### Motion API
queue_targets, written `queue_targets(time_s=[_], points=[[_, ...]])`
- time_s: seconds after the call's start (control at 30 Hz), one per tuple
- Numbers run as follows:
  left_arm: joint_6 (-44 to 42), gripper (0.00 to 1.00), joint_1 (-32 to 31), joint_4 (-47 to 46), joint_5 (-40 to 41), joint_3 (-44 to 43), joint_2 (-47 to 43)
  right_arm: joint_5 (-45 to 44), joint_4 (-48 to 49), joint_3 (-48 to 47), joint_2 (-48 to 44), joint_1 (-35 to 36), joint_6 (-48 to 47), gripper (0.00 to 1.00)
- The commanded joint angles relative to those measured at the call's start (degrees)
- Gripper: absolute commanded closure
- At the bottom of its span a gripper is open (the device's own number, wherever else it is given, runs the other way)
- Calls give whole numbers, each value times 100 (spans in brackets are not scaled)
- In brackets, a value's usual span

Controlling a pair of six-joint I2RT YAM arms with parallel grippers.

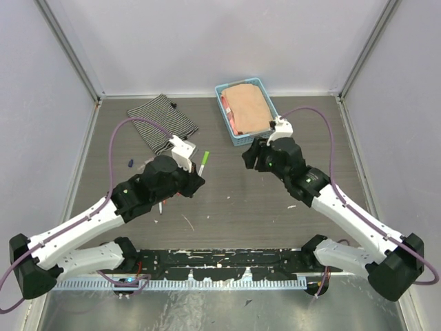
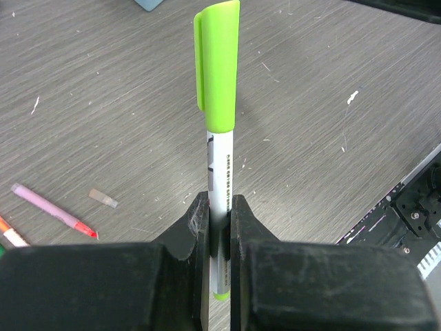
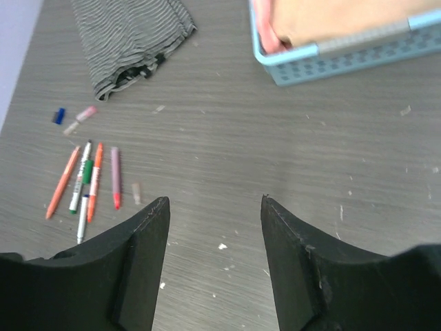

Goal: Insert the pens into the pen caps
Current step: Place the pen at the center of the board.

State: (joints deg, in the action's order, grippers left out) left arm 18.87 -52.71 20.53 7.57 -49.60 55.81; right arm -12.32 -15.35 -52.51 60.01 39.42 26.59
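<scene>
The left gripper (image 2: 219,210) clamped a green-capped white pen (image 2: 221,165); the right gripper (image 3: 215,207) stood with fingers apart, empty.

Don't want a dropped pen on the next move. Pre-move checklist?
1. Left gripper shut on the white pen: ok.
2. Green cap on the pen's upper end: ok.
3. Cap pushed fully home: cannot tell.
4. Right gripper open, holding nothing: ok.
5. Loose pens lying flat, apart from both grippers: ok.
6. Blue cap lying free, apart from the pens: ok.
</scene>
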Motion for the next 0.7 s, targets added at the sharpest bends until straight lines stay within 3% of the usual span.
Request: queue_targets(time_s=[0.0, 0.37, 0.67], points=[[137, 100, 14, -214, -60, 105, 96, 1455, 696, 645, -379, -688, 362, 39], [545, 100, 5, -977, -449, 362, 908, 820, 665, 2019, -1657, -857, 1256, 39], [1487, 100, 6, -445, 395, -372, 2248, 269, -2, 2142, -2186, -855, 1499, 39]])
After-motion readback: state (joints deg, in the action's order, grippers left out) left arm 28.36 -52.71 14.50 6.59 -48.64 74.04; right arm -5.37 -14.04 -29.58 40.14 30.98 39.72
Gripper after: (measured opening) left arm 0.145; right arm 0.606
